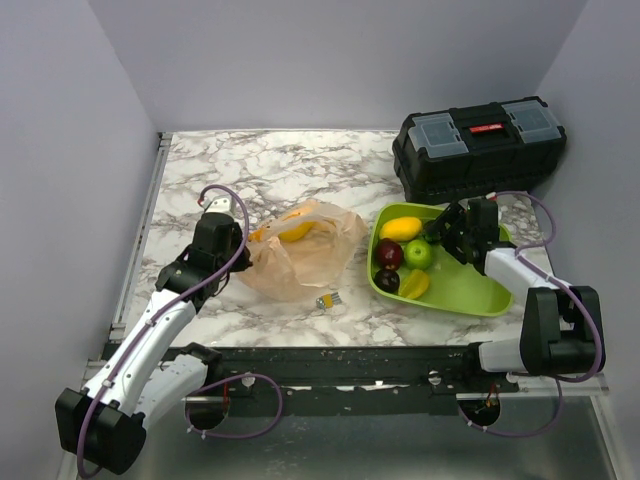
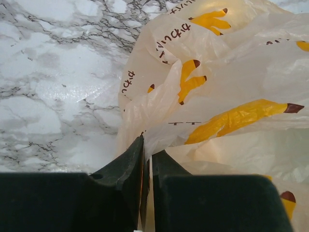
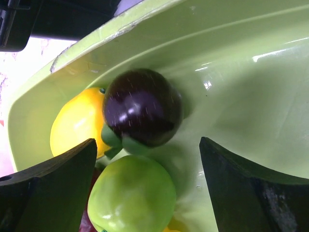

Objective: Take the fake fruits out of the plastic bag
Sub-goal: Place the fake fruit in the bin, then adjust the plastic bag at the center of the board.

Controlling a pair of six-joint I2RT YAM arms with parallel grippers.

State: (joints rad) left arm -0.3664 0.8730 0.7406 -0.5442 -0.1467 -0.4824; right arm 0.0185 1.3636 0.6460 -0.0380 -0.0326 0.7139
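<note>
The peach plastic bag (image 1: 300,255) lies crumpled on the marble, with a yellow fruit (image 1: 295,230) showing inside its top. My left gripper (image 1: 245,236) is shut on the bag's left edge; in the left wrist view the film (image 2: 217,72) is pinched between my fingers (image 2: 147,151). My right gripper (image 1: 436,238) is open and empty over the green tray (image 1: 470,290). In the right wrist view it (image 3: 147,145) hangs just above a green apple (image 3: 133,193), a dark purple fruit (image 3: 142,106) and a yellow fruit (image 3: 77,123), all in the tray.
A black toolbox (image 1: 478,145) stands at the back right, behind the tray. A small yellow-and-grey clip (image 1: 330,299) lies in front of the bag. The tray also holds a dark fruit (image 1: 387,280) and a yellow-orange one (image 1: 415,285). Grey walls enclose the table.
</note>
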